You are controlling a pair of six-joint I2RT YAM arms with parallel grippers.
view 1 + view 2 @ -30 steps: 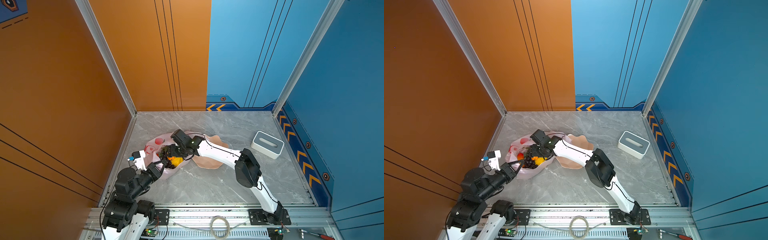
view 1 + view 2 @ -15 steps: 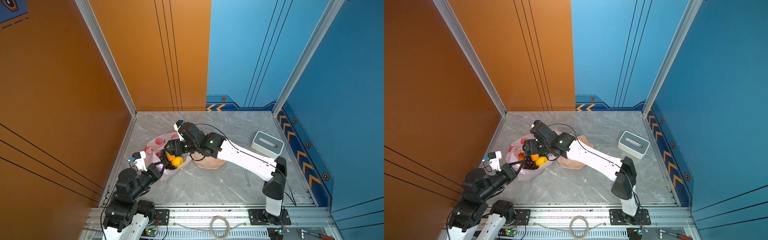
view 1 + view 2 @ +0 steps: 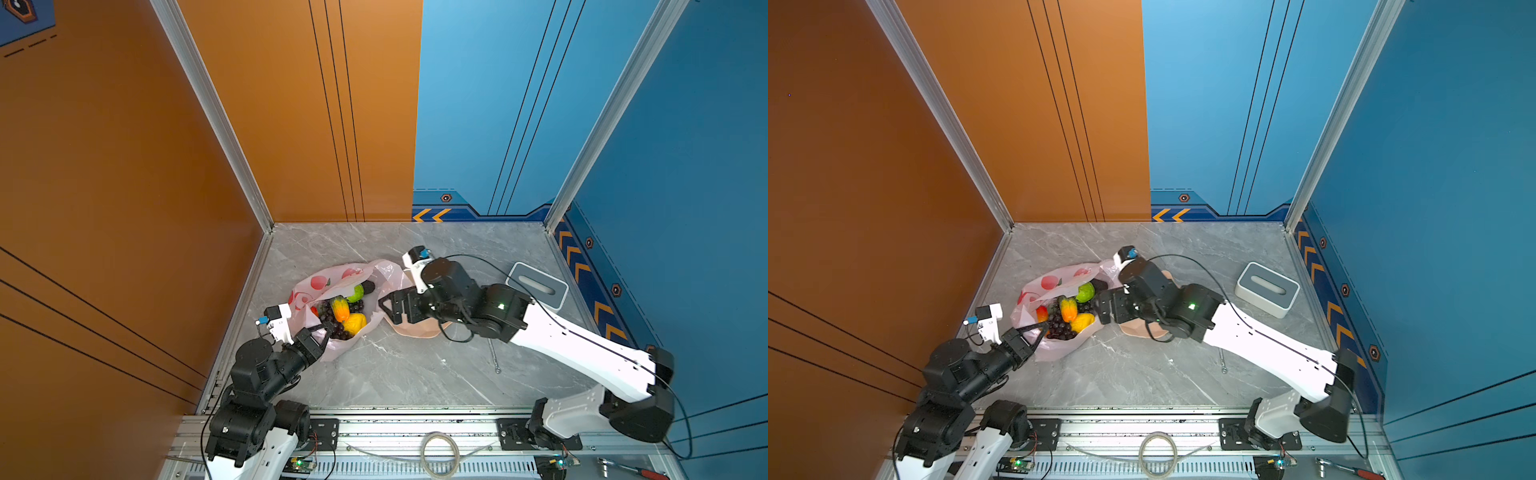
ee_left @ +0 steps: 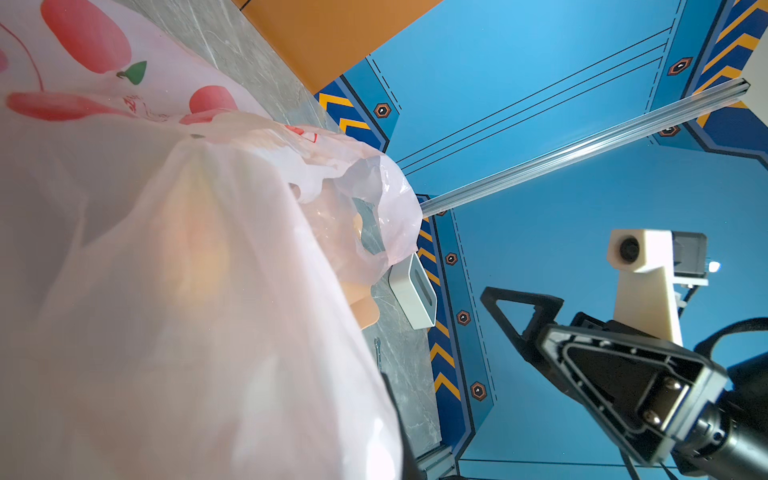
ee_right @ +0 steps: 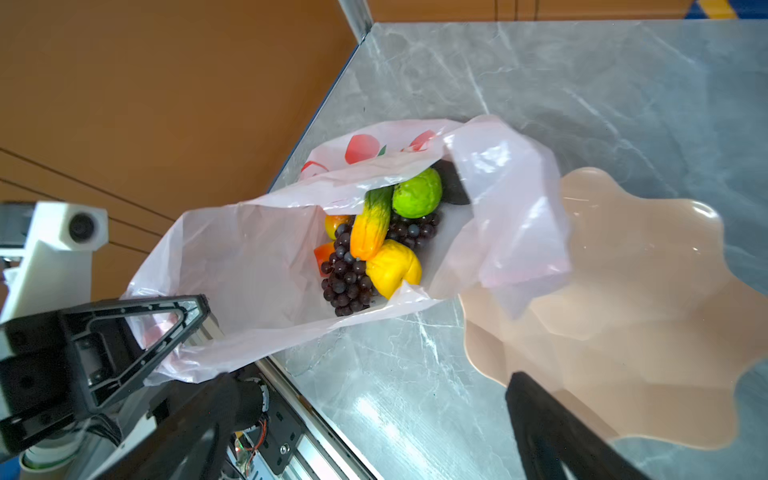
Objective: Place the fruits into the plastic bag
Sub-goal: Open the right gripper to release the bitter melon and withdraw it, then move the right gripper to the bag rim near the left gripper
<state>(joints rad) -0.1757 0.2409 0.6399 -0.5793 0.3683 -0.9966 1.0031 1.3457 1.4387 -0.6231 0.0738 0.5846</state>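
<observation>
Fruits: I see them heaped inside the plastic bag, which overlaps the bowl
Left gripper: clamped on the bag rim, opposite the bowl
Right gripper: jaws apart, empty, above the bowl
Risk: releasing the rim could slump the mouth, spilling fruit bowlward

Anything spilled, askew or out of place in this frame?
No spill: the fruits sit inside the plastic bag. One oddity: a thin metal rod lies loose on the marble table, between the peach bowl and the front rail.
</observation>
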